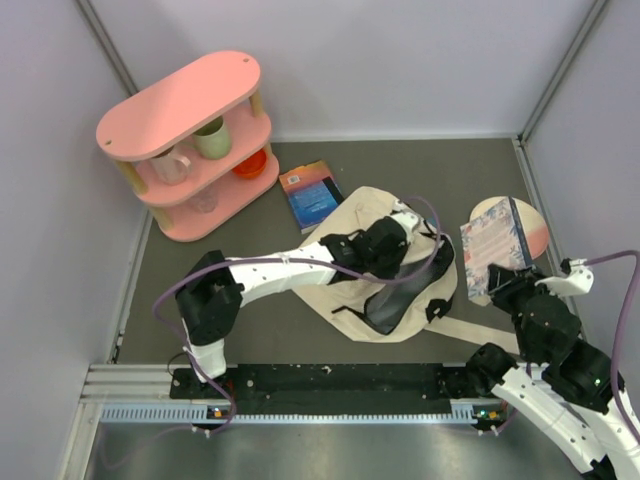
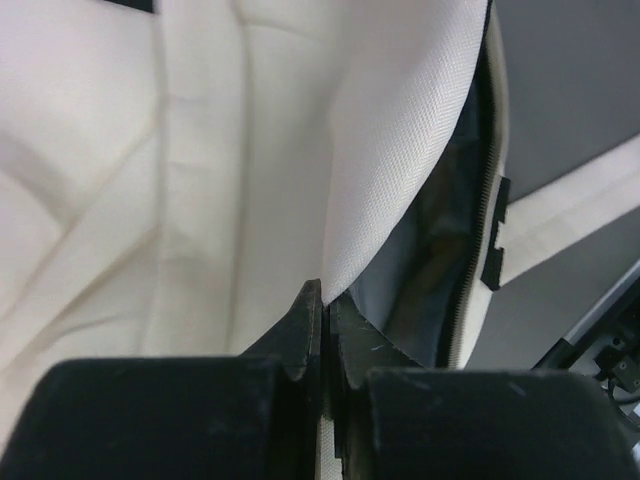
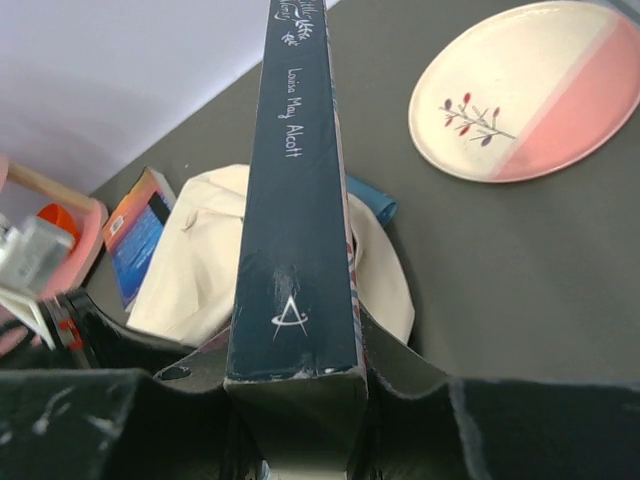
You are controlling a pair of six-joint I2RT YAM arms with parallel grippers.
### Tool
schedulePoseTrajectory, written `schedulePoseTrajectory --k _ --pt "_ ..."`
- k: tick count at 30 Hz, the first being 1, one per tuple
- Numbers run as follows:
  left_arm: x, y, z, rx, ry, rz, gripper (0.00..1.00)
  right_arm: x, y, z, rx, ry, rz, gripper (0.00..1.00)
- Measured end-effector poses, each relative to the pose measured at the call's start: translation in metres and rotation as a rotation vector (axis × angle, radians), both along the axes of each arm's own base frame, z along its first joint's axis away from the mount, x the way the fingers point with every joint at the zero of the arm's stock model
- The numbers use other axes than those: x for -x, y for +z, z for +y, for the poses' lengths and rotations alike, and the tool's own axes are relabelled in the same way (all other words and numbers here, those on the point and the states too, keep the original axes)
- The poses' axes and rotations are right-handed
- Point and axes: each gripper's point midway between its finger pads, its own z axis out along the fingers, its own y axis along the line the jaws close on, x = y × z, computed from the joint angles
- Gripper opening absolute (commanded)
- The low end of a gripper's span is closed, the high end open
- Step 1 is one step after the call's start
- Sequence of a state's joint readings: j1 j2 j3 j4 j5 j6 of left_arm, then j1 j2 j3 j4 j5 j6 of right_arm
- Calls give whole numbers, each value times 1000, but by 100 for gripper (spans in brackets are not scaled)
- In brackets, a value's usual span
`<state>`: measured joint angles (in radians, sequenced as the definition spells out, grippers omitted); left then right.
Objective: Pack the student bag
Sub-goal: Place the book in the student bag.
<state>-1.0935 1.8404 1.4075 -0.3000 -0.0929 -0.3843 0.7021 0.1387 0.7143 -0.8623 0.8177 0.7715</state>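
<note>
One bag mid-tabletop; one plate near the right edge; two books: blue book near the far edge, navy book clamped in the right claw; left claw pinching bag cloth; spine lettering readable only from the right wrist

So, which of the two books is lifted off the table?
The floral-covered book with the dark blue spine, clamped in the right gripper. The other book, blue and orange, lies flat beside the student bag.

The student bag, a cream canvas backpack with black trim, lies slumped mid-table, its zippered mouth gaping to show dark grey lining, one cream edge of that opening pinched in the left gripper's closed jaws.
</note>
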Motion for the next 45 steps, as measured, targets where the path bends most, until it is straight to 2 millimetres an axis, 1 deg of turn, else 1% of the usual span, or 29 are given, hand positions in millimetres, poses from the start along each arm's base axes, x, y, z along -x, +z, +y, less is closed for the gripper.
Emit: schedulePoseTrajectory --k 3,5,8,10,12,16,23,26,29,34,37,41,45 --pt "-22 16 21 17 66 -2 0 1 0 9 -25 49 6 0" --pt "-40 35 39 40 120 -17 0 3 1 19 -48 101 11 0" --pt "-62 63 64 77 195 -52 0 11 -2 39 -103 210 37 0" --pt "-68 74 72 90 220 -71 0 16 -4 49 -136 266 54 0" --pt "-68 81 76 96 229 -83 0 21 -7 61 -169 327 80 0" --pt "-64 80 76 85 228 -82 0 34 -15 82 -219 441 148 0" --pt "-58 81 70 106 189 -55 0 46 -33 106 -256 536 286 0" --pt "-54 84 67 125 176 -42 0 47 -50 112 -264 540 350 0" --pt "-49 93 65 149 165 -47 0 48 -68 112 -268 519 408 0" --pt "-39 120 64 204 142 -79 0 46 -86 115 -283 496 449 0" --pt "-33 132 62 230 126 -97 0 39 -92 122 -306 497 436 0" --pt "-27 135 59 232 105 -104 0 28 -90 136 -362 513 396 0" --pt "-23 135 56 230 91 -106 0 16 -78 148 -422 529 339 0"
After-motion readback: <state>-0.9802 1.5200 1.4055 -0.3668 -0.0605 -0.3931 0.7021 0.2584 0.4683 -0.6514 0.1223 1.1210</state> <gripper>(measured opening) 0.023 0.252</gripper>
